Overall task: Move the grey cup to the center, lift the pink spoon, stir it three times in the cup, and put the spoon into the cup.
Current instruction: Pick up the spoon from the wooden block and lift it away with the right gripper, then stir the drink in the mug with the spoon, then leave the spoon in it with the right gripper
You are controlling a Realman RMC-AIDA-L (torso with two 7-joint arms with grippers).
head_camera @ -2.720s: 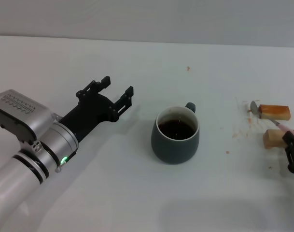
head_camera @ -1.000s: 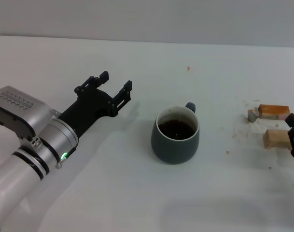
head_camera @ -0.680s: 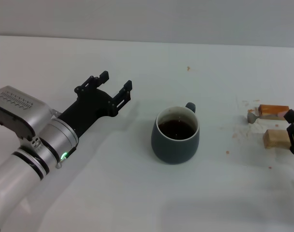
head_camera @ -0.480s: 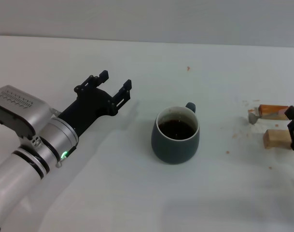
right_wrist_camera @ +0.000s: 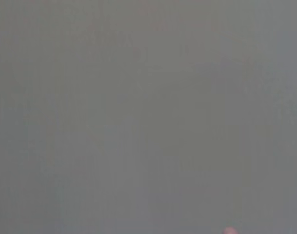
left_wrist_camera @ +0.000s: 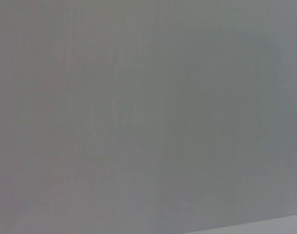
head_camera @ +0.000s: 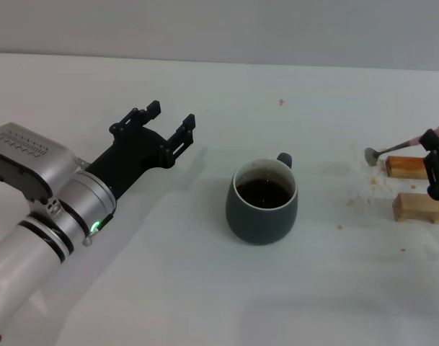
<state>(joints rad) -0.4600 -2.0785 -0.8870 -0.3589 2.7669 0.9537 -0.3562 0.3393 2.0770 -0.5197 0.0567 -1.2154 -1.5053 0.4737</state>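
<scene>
The grey cup (head_camera: 262, 202) stands near the table's middle, with dark brown liquid inside and its handle toward the far right. At the right edge of the head view my right gripper (head_camera: 437, 160) is shut on the pink spoon (head_camera: 392, 148); the spoon's metal bowl hangs above the table, pointing left, just left of the far wooden block (head_camera: 408, 167). To the left of the cup my left gripper (head_camera: 165, 124) hovers open, holding nothing. A pink speck, the spoon handle's tip (right_wrist_camera: 230, 230), shows in the right wrist view.
Two tan wooden blocks lie at the right, the near one (head_camera: 419, 207) below the gripper. Small brown stains (head_camera: 360, 198) mark the white table around them. The left wrist view shows only plain grey.
My right gripper has risen and carried the spoon up off the blocks, its bowl now clear of the table. The left gripper drew back slightly from the cup.
</scene>
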